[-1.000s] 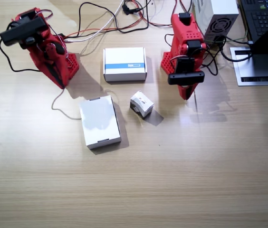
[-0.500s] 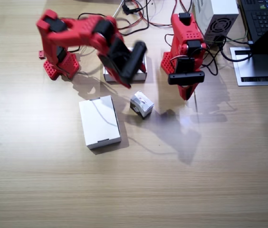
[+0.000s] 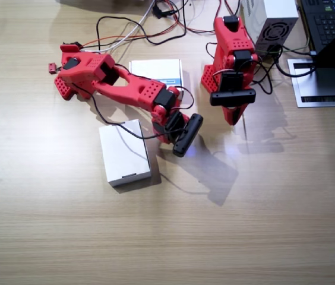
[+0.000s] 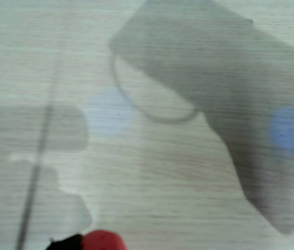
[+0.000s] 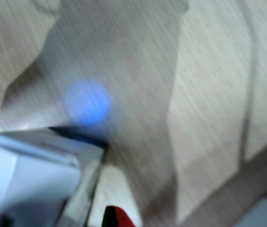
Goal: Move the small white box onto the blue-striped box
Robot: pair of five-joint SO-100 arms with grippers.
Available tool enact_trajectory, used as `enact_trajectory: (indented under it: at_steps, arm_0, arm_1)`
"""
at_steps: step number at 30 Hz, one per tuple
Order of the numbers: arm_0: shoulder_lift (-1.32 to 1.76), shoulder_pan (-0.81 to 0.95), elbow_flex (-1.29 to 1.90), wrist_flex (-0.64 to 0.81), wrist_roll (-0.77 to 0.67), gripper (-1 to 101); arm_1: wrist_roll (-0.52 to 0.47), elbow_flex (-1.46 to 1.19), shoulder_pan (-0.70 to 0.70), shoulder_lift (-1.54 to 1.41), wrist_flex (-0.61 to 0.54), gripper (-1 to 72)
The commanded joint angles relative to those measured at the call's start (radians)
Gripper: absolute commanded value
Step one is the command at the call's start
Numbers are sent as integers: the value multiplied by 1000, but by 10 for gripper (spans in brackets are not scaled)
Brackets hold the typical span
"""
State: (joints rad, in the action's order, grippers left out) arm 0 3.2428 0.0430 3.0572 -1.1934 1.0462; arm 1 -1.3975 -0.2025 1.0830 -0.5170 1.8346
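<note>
The lower half of the fixed view is bare wooden table (image 3: 167, 237), wide open room with nothing standing on it. Above that, three boxes can be counted in all, though only two show clearly: one plain white flat box (image 3: 125, 152) left of centre, and one blue-striped box (image 3: 158, 70) higher up, partly covered by the right arm (image 3: 123, 88). The third, the small white box, sits where the right gripper (image 3: 176, 135) has reached, just right of the plain box's upper corner, and is hidden under the wrist and its black camera bar; whether the jaws are spread or pinching it cannot be told. Two red arms are present. The left arm (image 3: 231, 50) stands folded in the upper right, its left gripper (image 3: 233, 116) pointing down at the table, jaw state unclear. Beyond it lie a grey box (image 3: 272, 21), a laptop (image 3: 328, 24) and tangled cables (image 3: 155, 24) along the top edge. A wrist view shows only blurred wood and shadow with a red tip at the bottom (image 4: 102, 240); another shows a blurred pale box edge (image 5: 34, 179) at lower left, which the fixed view hides.
</note>
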Motion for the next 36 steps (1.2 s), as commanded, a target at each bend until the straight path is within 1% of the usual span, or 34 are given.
enact_trajectory:
  at_steps: [1, 3, 6, 8, 10, 12, 16, 21, 25, 27, 29, 31, 33, 34, 36]
  arm_0:
    - [31, 25, -18, 12, 17, 0]
    - [31, 26, -18, 11, 17, 0]
    - [31, 23, -18, 5, 17, 0]
    - [31, 21, -18, 2, 21, 0]
    - [31, 21, -18, 0, 25, 0]
    - [31, 21, -18, 0, 25, 0]
    - [31, 23, -18, -2, 29, 0]
    - [31, 12, -18, 5, 29, 0]
    - [31, 11, -18, 9, 21, 0]
    - [31, 12, -18, 9, 23, 0]
    - [31, 12, -18, 8, 25, 0]
    - [31, 15, -18, 8, 21, 0]
    - [31, 15, -18, 8, 20, 0]
    - [31, 15, -18, 8, 20, 0]
    - [31, 15, -18, 8, 17, 0]
  arm_1:
    - [32, 77, 2, 18, 29, 373]
    - [63, 161, 2, 75, 29, 354]
    - [112, 173, 15, 57, 37, 251]
    - [140, 152, 26, 6, 38, 196]
    - [147, 84, 34, -66, 38, 155]
    - [155, 6, 41, -144, 38, 140]
    - [172, -75, 48, -311, 38, 142]
    - [173, -170, 0, -554, 40, 162]
    - [150, -390, -133, -753, 40, 167]
    - [109, -529, -236, -838, 40, 167]
    - [63, -618, -318, -868, 40, 170]
    - [40, -683, -359, -871, 40, 175]
    - [35, -749, -365, -871, 38, 190]
    - [35, -776, -364, -867, 38, 211]
    - [63, -801, -348, -851, 37, 233]
